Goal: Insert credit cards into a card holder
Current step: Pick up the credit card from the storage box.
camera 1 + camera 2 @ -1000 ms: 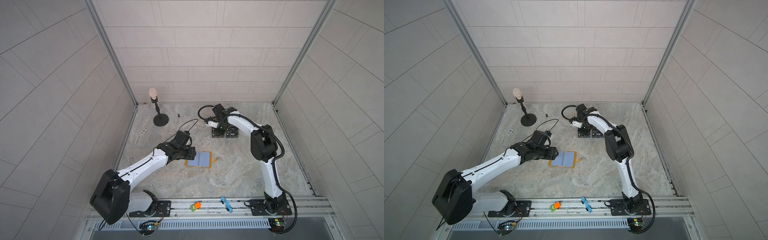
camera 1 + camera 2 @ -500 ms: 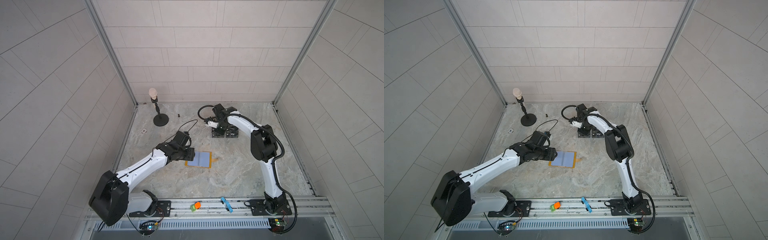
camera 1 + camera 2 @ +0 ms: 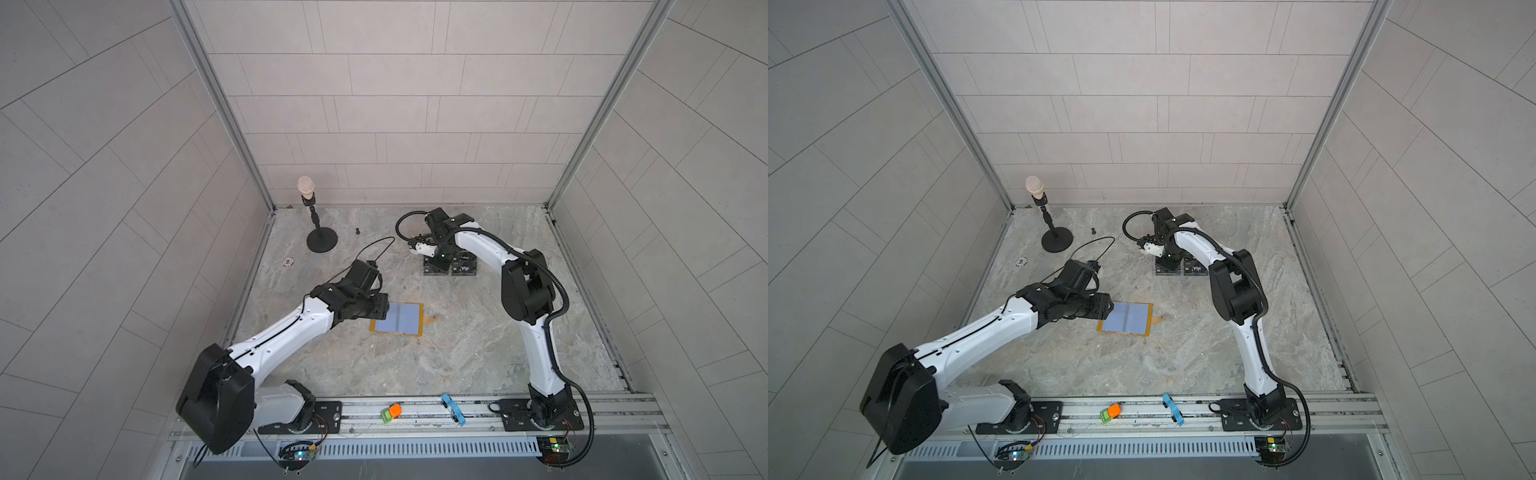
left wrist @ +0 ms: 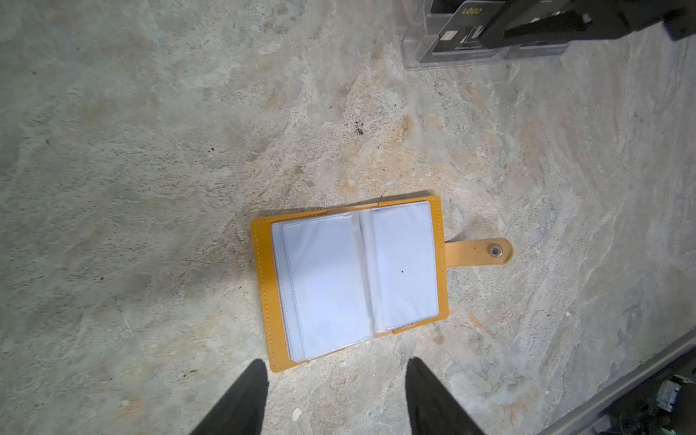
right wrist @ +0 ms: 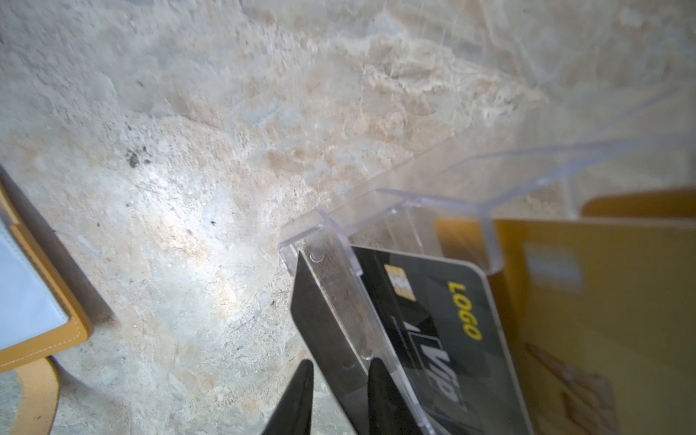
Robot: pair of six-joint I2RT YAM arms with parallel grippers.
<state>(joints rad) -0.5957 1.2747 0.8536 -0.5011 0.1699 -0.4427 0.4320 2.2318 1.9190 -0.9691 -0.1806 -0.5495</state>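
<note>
Card holder [image 5: 34, 301] sits cropped, gold cards [image 5: 602, 301] blurred.

Walls [image 3: 374, 104] pale grey tile, long rect. panels, thin joints; alu. corner posts [image 3: 224, 112] at back corners. Floor [image 3: 457, 345] marbled stone-look, grey-beige w/ rusty patches, few dark specks; metal rail [image 3: 415, 409] along front edge, slotted vent strip [image 3: 395, 449] below it; light even, shadows soft.

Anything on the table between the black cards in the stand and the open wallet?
Nothing visible. Bare table lies between the stand and the wallet; the open left hand hangs at the wallet's edge away from the stand.
</note>
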